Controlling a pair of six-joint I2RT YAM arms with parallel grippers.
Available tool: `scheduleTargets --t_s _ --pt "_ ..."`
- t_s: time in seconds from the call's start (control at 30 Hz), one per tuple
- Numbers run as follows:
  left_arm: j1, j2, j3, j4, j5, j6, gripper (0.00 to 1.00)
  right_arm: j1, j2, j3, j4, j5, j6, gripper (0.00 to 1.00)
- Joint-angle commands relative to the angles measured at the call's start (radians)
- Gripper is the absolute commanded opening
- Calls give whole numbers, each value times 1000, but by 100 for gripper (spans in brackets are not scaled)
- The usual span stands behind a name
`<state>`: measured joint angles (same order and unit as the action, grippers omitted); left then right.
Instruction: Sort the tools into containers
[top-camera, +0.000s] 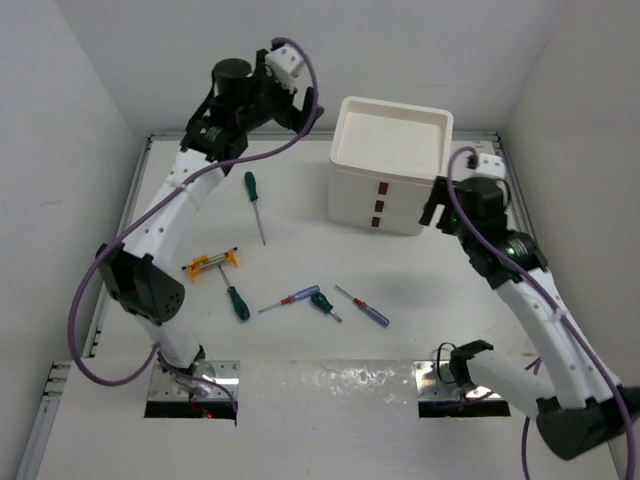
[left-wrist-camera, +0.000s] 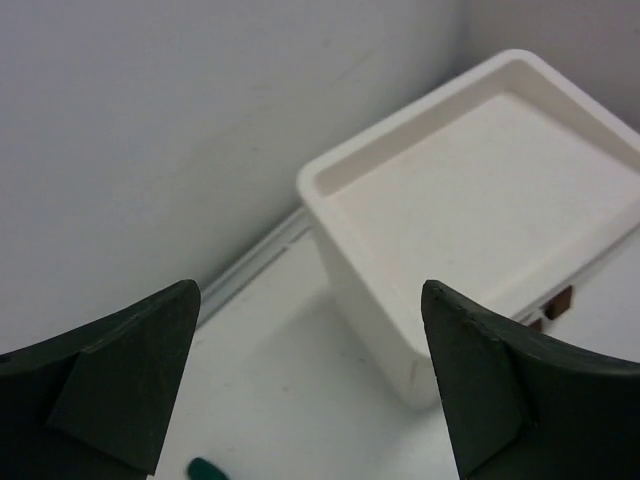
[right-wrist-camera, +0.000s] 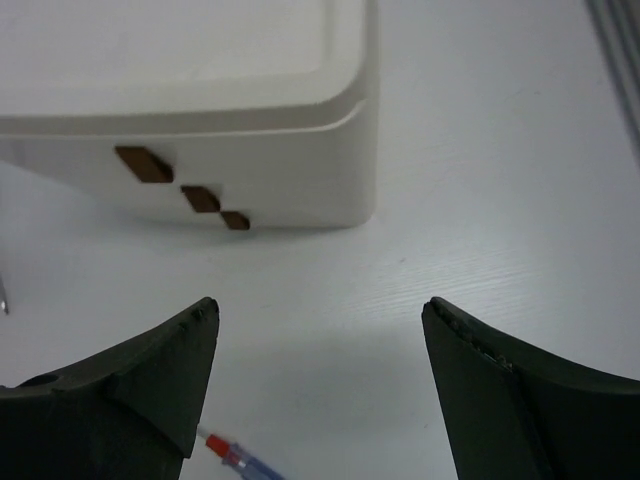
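The containers are three shut drawers with red-brown tabs (top-camera: 380, 204) in a white unit (top-camera: 392, 140) at the back right. The tools lie loose on the table: a long dark green screwdriver (top-camera: 255, 200), a green-handled one (top-camera: 237, 301), a blue one with a red collar (top-camera: 291, 298), a short green one (top-camera: 323, 303) and another blue one (top-camera: 366, 308). My left gripper (top-camera: 300, 105) hangs open high up, left of the unit (left-wrist-camera: 480, 190), holding nothing. My right gripper (top-camera: 438, 205) stands open and holds nothing, just right of the unit's front, facing the tabs (right-wrist-camera: 200, 198).
A yellow-framed tool (top-camera: 212, 263) lies left of the screwdrivers. White walls close in the table on the left, back and right. A metal rail (right-wrist-camera: 615, 60) runs along the right edge. A blue screwdriver's red end (right-wrist-camera: 240, 458) shows under my right fingers.
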<state>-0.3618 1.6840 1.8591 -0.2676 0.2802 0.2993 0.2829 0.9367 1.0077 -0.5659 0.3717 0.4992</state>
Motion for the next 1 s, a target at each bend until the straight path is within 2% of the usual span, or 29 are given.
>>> scheduleTargets --t_s 0.0,0.07,0.13,0.2,0.27,0.53,0.6,0.7,0.8,0.83,0.97 --pt "-8 107 160 -183 71 -144 88 143 156 112 -61 165 116 81" --pt "-37 190 225 -197 71 -166 83 193 197 131 -16 147 137 81" --pt "-54 278 317 -208 51 -195 78 200 232 100 116 76 159 80" --pt "-62 344 430 -235 65 -242 75 208 279 118 162 70 157 74" --pt "-78 414 466 -234 60 -262 74 225 362 167 167 69 141 71" --pt "-127 442 391 -136 -33 -259 73 260 530 270 248 131 62 69" --pt "-128 444 373 -133 -56 -262 68 260 573 292 250 167 48 66" --pt "-128 431 329 -119 -91 -290 52 260 609 308 264 209 44 62" --pt "-128 427 283 -93 -69 -331 47 262 640 327 282 231 29 57" --pt "-128 430 273 -84 -62 -335 41 262 648 334 281 236 25 55" --pt "-127 430 242 -56 -59 -356 31 262 674 350 285 263 10 53"
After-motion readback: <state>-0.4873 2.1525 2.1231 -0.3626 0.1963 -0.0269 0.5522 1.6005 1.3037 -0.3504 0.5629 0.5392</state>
